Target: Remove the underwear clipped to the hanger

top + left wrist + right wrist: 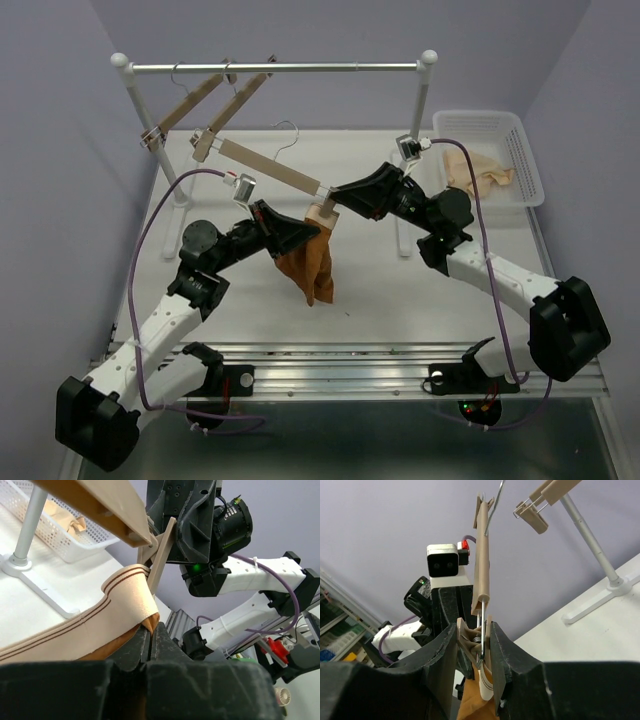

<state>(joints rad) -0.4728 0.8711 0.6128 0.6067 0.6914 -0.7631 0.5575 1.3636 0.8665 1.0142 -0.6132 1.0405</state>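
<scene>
The underwear hangs from a single clip at the right end of the hanger, which is raised above the worktop in front of the rack. The rest of the garment droops free.

The left fingers are shut on the rust fabric just beneath the striped waistband, close to the clip. The right fingers are pressed on either side of the clip's wooden levers. Whether the clip's mouth is parted yet cannot be told.

The step in hand appears to be the release of this last clip. It is best done if the levers are squeezed fully first and the squeeze is held square, so that the clip is not twisted on the bar. Only then should the cloth be drawn down and away by the left arm, gently, along the line of the clip's mouth. If the pull is made too early, the waistband may be stretched or the hanger dragged out of the right grip.
</scene>
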